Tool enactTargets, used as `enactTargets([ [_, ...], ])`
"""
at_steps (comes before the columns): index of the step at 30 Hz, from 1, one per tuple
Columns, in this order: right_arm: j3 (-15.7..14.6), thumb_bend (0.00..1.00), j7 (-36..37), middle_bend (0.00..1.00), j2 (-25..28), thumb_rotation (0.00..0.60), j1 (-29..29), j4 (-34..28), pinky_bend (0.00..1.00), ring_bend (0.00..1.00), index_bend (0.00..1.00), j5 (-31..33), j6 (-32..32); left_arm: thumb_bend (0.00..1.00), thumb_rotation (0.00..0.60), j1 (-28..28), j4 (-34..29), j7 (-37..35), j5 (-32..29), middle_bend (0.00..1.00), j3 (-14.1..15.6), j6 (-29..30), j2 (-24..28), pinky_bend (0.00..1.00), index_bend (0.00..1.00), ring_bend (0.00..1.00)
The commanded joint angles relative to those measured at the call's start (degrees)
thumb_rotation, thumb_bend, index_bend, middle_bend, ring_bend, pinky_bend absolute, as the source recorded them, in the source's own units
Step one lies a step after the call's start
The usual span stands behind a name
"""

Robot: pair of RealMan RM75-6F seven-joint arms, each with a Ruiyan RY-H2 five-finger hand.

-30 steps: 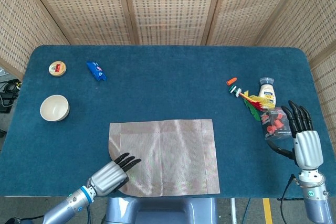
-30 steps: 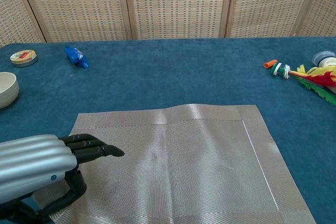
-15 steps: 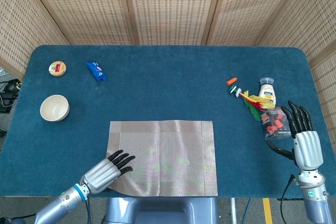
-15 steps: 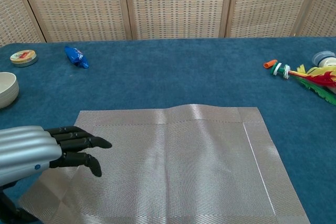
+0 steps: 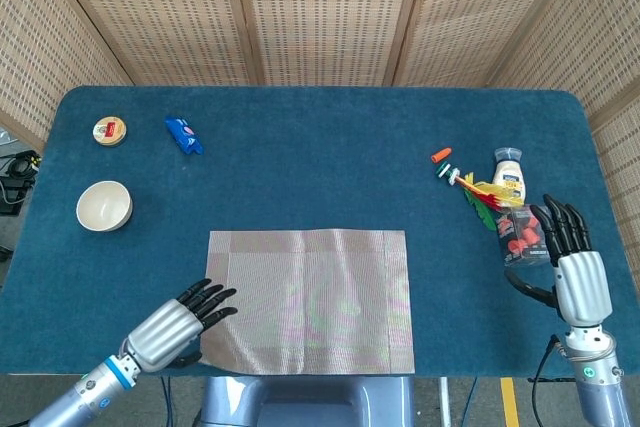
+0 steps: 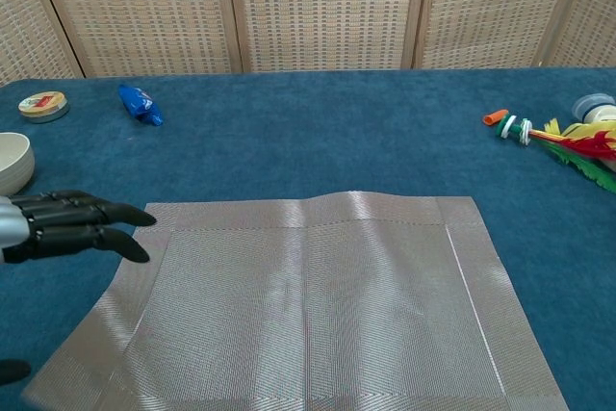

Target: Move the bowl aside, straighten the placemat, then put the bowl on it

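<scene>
small cream ceramic bowl (image 5: 104, 205) sits far left of the woven grey placemat (image 5: 310, 299), likely rigid, light, chip-prone, so grip its rim; left hand (image 5: 178, 315) and right hand (image 5: 570, 265) empty, fingers apart.

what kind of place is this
Probably a robot test setup, not a home: a table under blue cloth, woven screens closing it in, and unrelated odds like a bowl and a feathered toy.

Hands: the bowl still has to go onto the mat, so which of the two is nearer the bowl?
The left hand, open beside the placemat's left edge; the bowl sits on that side. The right hand is at the table's far right.
</scene>
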Motion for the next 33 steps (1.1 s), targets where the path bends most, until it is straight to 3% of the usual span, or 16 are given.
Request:
enactTargets([
  [1, -0.2, 0.27, -0.3, 0.00, -0.1, 0.600, 0.0, -0.1, 0.00, 0.00, 0.11, -0.3, 0.0, 0.27, 0.600, 1.2, 0.8, -3.2, 0.4, 0.00, -0.2, 2.7, 2.7, 0.00, 0.13, 0.00],
  [6, -0.6, 0.27, -1.2, 0.00, -0.2, 0.600, 0.1, -0.4, 0.00, 0.00, 0.11, -0.9, 0.0, 0.26, 0.600, 2.6, 5.0, -5.2, -3.7, 0.00, -3.0, 5.4, 5.0, 0.00, 0.13, 0.00],
  [10, -0.9, 0.27, -1.7, 0.00, -0.3, 0.600, 0.1, -0.6, 0.00, 0.00, 0.11, -1.1, -0.2, 0.26, 0.600, 3.4, 10.5, -5.0, -8.3, 0.00, -6.3, 6.4, 4.1, 0.00, 0.14, 0.00],
  [15, -1.0, 0.27, -2.1, 0.00, -0.3, 0.600, 0.1, -0.7, 0.00, 0.00, 0.11, -1.3, -0.2, 0.27, 0.600, 3.5, 15.1, -6.0, -11.5, 0.00, -8.1, 5.2, 2.7, 0.00, 0.21, 0.00],
  [23, -1.2, 0.27, -2.3, 0.00, -0.5, 0.600, 0.2, -0.6, 0.00, 0.00, 0.11, -1.3, -0.6, 0.27, 0.600, 4.8, 28.4, -9.6, -17.8, 0.00, -10.4, 2.0, -2.3, 0.00, 0.28, 0.00],
  [33, -1.5, 0.27, -2.4, 0.00, -0.7, 0.600, 0.4, -0.5, 0.00, 0.00, 0.11, -1.5, -0.9, 0.27, 0.600, 5.7, 43.2, -13.9, -21.7, 0.00, -13.7, 0.5, -6.8, 0.00, 0.26, 0.00],
])
